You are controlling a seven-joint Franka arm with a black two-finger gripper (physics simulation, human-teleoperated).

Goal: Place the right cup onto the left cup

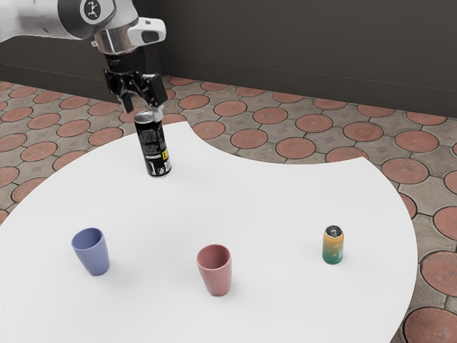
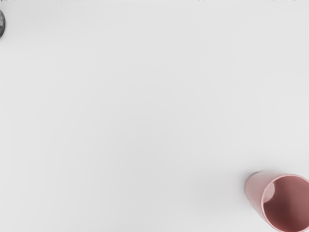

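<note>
Standing upright on the white tabletop (image 1: 271, 207), the pink cup (image 1: 216, 280) has its mouth facing up; the wrist view catches part of it too, with the inside of its wall visible and its rim cut by the frame. The blue cup (image 1: 95, 259), also upright and mouth up, is well apart from the pink cup, toward the exterior view's left. On the other side of the pink cup, toward the exterior view's right, stands a small orange-and-green can (image 1: 333, 251) with a dark top, again well apart. Farther from the camera than the pink cup, and toward the exterior view's left, is a tall black can (image 1: 151, 146) with yellow and white markings, upright on the tabletop. The end effector (image 1: 143, 108) is raised, up and to the exterior view's left of the pink cup and well apart from it, its fingers spread with neither cup between them. The white arm (image 1: 43, 18) comes in from the exterior view's upper left. Beyond the tabletop, behind the pink cup, lies a floor (image 1: 250, 138) of reddish round tiles set in grey paving, and past that a dark wall (image 1: 307, 43).
</note>
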